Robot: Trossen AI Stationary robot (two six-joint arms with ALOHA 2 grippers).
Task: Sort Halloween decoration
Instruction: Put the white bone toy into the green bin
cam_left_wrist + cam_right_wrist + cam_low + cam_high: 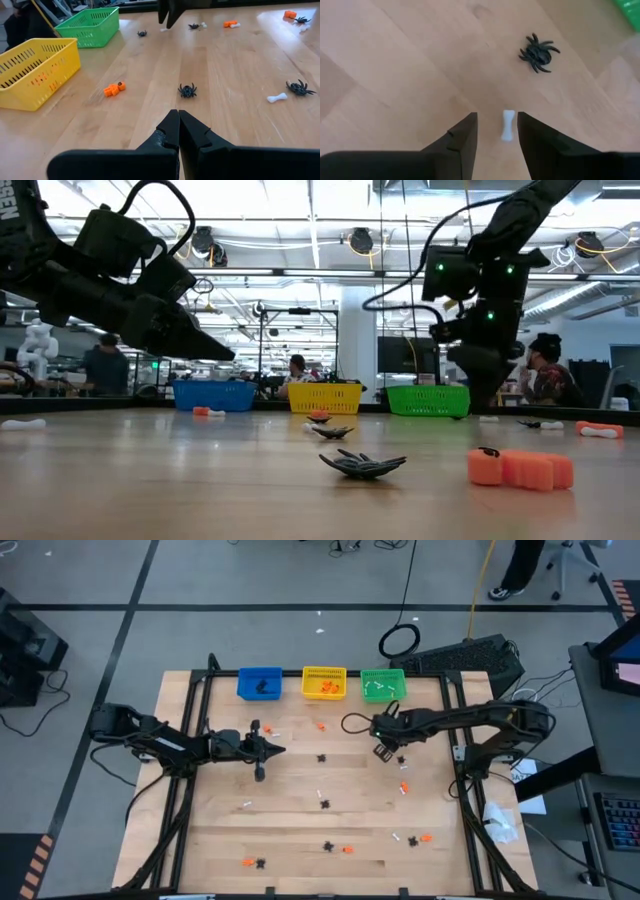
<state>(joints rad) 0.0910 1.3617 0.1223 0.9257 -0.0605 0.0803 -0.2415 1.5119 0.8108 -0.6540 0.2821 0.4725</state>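
So far a few trinkets lie in the bins (pixel 323 671), most trinkets (pixel 324 803) are scattered on the table (pixel 220 820); the right tool (pixel 496 131), spread, straddles a white bone (pixel 507 125), left tool (pixel 178 131) pressed together.

Wooden table (pixel 300 830): three bins (pixel 324 682), scattered trinkets (pixel 324 803)

From above I saw the wooden tabletop (pixel 300 820) with three bins along its far edge: a blue bin (pixel 260 683), a yellow bin (pixel 324 683) and a green bin (pixel 383 685), side by side. My left gripper (pixel 278 750) sat near the tabletop's middle, pointing toward the right arm. My right gripper (pixel 384 749) hung below the green bin. Small black spiders (pixel 325 803), orange bits (pixel 404 787) and white pieces (pixel 246 802) lay scattered across the wood.
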